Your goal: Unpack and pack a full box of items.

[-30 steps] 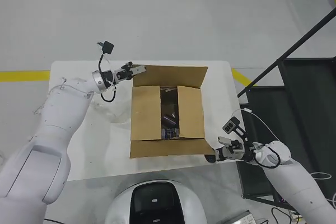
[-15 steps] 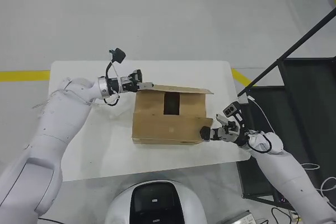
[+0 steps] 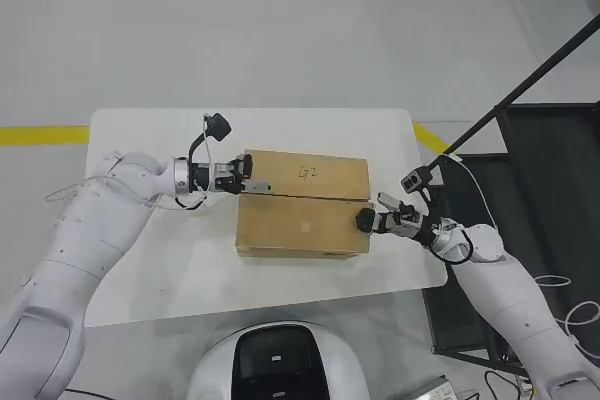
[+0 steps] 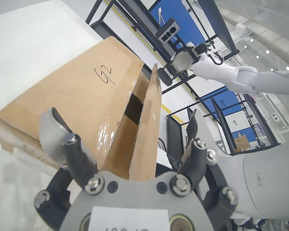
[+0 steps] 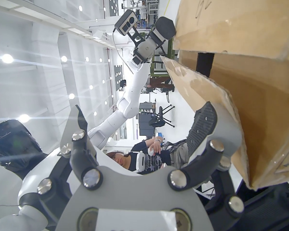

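The brown cardboard box (image 3: 302,205) was matt and fibrous, ragged at the flap edges — a clear tape strip (image 4: 104,131) on it shone glossy — while the white table (image 3: 170,280) looked smooth and the right gripper's (image 5: 142,114) black pad (image 5: 203,123) was finely dimpled rubber.

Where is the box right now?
In the top view, the box sits centred on the table, between the left hand and right hand.

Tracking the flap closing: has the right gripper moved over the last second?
Yes. The right gripper has travelled from the table's near edge toward its middle, along the right end of the box.
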